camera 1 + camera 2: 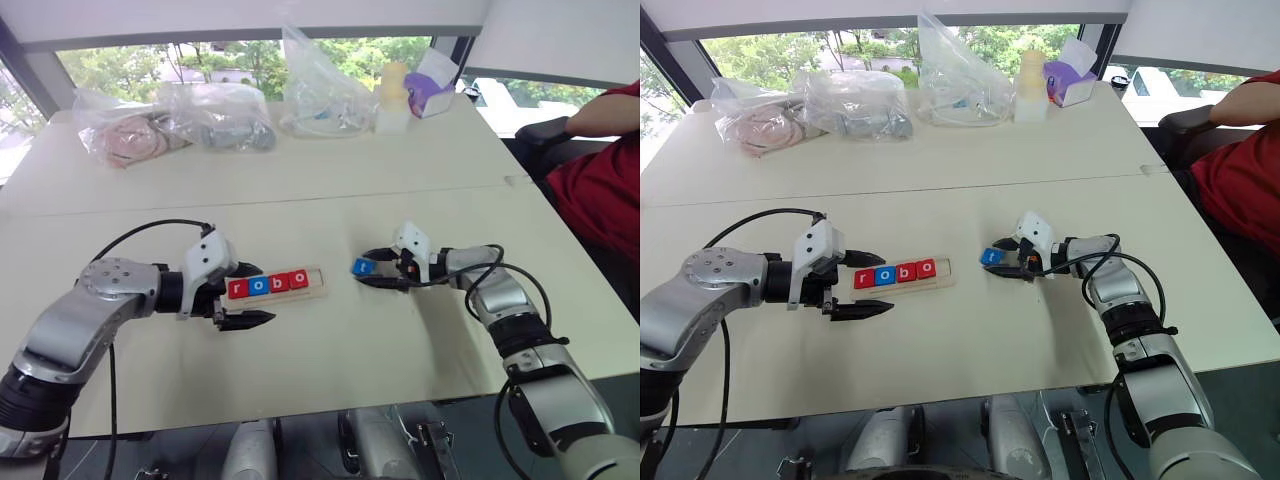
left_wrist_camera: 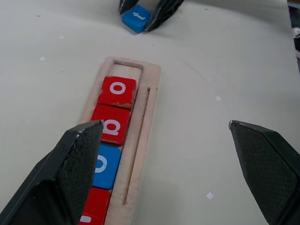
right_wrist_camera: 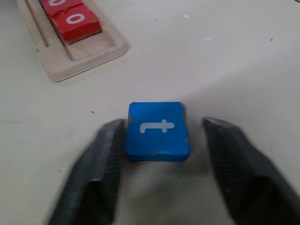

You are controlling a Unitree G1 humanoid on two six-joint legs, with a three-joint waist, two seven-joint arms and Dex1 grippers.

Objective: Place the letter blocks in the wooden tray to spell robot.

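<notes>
The left arm reaches in from the left side with the elbow bent, and its forearm lies low over the worktop. The left claw (image 1: 246, 297) points to the right and a little downward, and its two black fingers (image 2: 75, 159) stand wide apart with nothing between them. The right arm comes from the lower right and bends at the elbow. The right claw (image 1: 378, 272) points to the left, low at the worktop, with one finger touching the blue t block (image 3: 157, 129) between its fingers and the other finger a little apart.

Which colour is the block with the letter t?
Blue with a white letter; the right wrist view shows it best.
</notes>
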